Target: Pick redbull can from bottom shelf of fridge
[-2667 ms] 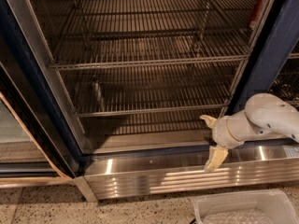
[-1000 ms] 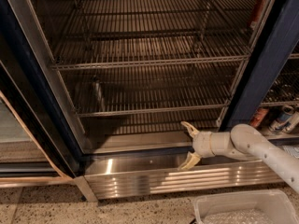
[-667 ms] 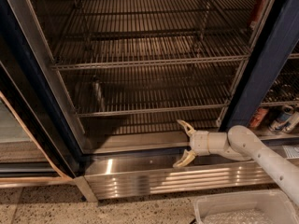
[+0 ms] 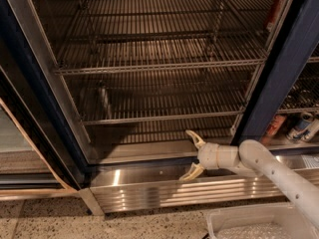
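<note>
The fridge (image 4: 279,78) stands open, with a dark navy frame and chrome wire racks. A slim silver-and-blue redbull can (image 4: 102,101) stands upright at the left of the bottom shelf (image 4: 164,116), dim in the shadow. My gripper (image 4: 189,156) is open and empty. It sits low in front of the fridge sill, right of centre, with its fingers spread one above the other and pointing left. It is below and well to the right of the can, outside the shelf.
A ribbed stainless base panel (image 4: 149,193) runs under the opening. The open glass door (image 4: 30,108) stands at the left. The neighbouring compartment at the right holds a red-orange can (image 4: 273,125) and other cans (image 4: 301,126). A white bin (image 4: 249,223) sits on the floor at the bottom right.
My gripper has moved left along the front of the fridge sill, with the arm stretched out further. It has stayed open. The can has not moved.
</note>
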